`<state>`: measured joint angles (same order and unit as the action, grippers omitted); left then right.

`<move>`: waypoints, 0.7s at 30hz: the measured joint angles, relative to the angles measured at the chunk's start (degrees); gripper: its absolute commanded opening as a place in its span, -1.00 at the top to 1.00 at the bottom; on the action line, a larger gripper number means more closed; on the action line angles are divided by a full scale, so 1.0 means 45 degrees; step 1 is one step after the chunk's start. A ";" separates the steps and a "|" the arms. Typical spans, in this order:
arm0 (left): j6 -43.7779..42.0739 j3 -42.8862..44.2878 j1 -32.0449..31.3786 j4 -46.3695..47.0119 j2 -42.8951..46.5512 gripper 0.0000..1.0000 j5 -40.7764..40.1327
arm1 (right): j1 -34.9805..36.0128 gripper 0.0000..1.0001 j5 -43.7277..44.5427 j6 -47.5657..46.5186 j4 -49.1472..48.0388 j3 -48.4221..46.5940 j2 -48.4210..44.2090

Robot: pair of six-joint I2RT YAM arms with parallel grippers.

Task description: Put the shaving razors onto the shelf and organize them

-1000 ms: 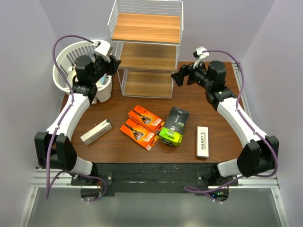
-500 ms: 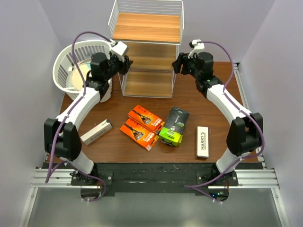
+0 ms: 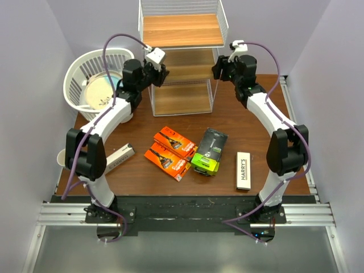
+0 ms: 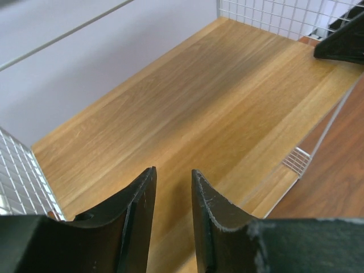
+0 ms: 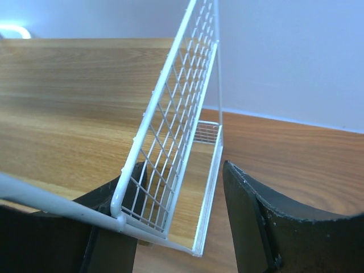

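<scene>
- While the shelf [image 3: 179, 29] stands at the middle of the worktop's [image 3: 187, 122] far edge, both arms reach up to it, one at each front corner.
- The left gripper [image 3: 161, 73] is at the shelf's left front post, level with the middle tier. In the left wrist view the left gripper [image 4: 172, 173] hangs over a wooden board. Its jaws are parted by only a narrow slit, and the board shows through the gap with nothing between them.
- The right gripper [image 3: 219, 68] is at the shelf's right side. In the right wrist view the right gripper [image 5: 183, 168] is spread astride the white wire side grid. The inner jaw sits close behind the wire rail and the outer jaw stands clear of it, so the wire is straddled, not pinched.
- All six razor packs lie on the worktop, nearer than the shelf.
- The two orange boxes [image 3: 172, 151] lie at the middle, tilted and overlapping each other.
- The black-and-lime-green packs [image 3: 207, 151] lie just right of the orange boxes, touching them. How one rests on the other I cannot tell.
- The HARRY'S box [image 3: 244, 170] lies alone toward the near right corner, pointing lengthwise from near edge to far edge.
- The other white box [image 3: 115, 158] lies slanted toward the left edge, just beside the left arm.
- A white slatted basket [image 3: 74, 74] sits at the far left corner, left of the shelf.
</scene>
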<state>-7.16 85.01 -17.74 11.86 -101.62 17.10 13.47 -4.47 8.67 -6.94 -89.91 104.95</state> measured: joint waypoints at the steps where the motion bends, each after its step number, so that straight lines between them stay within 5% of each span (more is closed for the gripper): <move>1: -0.0029 0.0248 -0.0068 0.0063 -0.0262 0.28 -0.0044 | -0.0039 -0.15 0.0034 -0.0049 -0.0034 -0.0073 0.0112; 10: -0.0393 0.1472 -0.0350 0.0233 -0.1549 0.27 -0.0588 | -0.0398 -0.15 0.0087 -0.0228 -0.0321 -0.0165 0.0335; 14: -0.0607 0.1477 -0.0452 0.0223 -0.1690 -0.11 -0.0913 | -0.0520 -0.50 0.0117 -0.0350 -0.0325 -0.0155 0.0330; 17: -0.0622 0.1443 -0.0559 0.0233 -0.1700 -0.37 -0.0957 | -0.0670 -0.97 0.0073 -0.0505 -0.0335 0.0053 0.0146; 21: -0.0408 0.0364 -0.0733 0.0423 -0.0772 -0.61 -0.0821 | -0.0879 -0.97 0.0053 -0.0641 0.0034 0.1049 -0.0967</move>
<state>-8.99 86.65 -21.04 13.76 -105.10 13.41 9.52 -4.23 5.78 -6.79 -85.19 100.60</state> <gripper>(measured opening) 0.719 0.983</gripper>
